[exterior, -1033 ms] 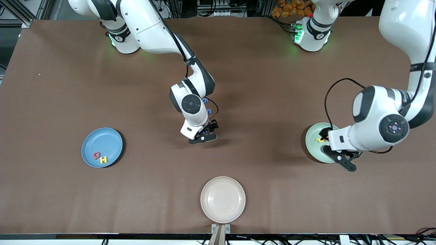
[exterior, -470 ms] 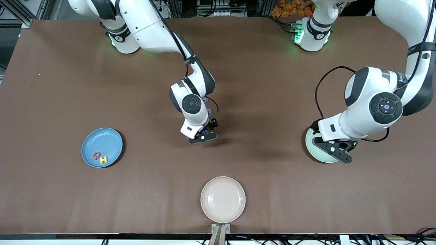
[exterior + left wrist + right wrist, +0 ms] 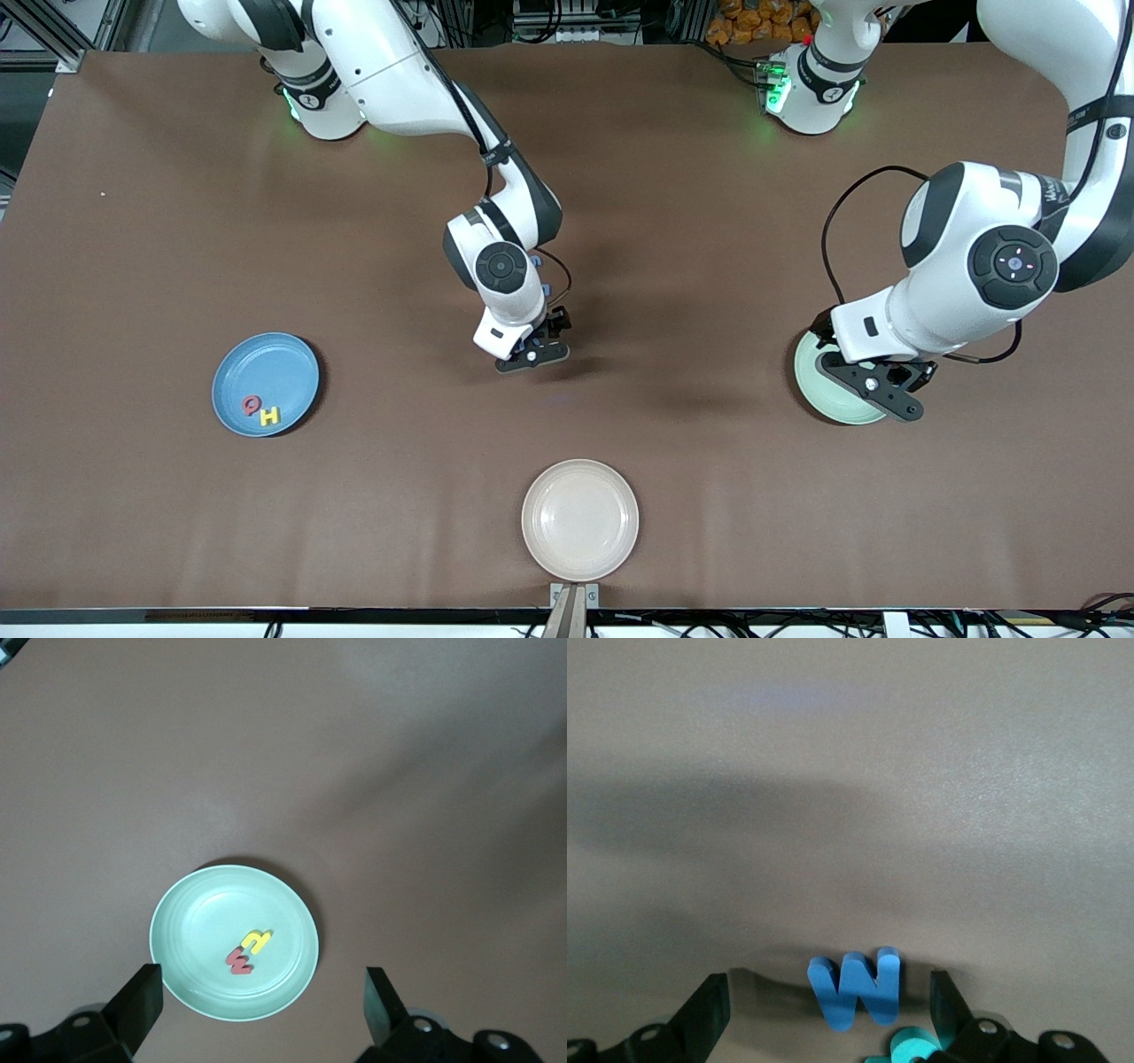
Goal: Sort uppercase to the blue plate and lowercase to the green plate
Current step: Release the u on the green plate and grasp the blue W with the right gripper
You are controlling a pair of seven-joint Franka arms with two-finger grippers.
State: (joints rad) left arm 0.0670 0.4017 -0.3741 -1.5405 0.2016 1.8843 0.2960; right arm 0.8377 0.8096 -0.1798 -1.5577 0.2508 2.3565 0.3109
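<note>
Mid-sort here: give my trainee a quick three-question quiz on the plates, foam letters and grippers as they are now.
1. True or false: the round light-blue plate holds a red foam Q and a yellow foam H.
2. Which foam letter lies between the right gripper's open fingers? A) blue W B) red w C) yellow h
3. Fill in: the open left gripper hangs over the round pale ___ plate.

Key: 1 true; 2 A, the blue W; 3 mint-green.
</note>
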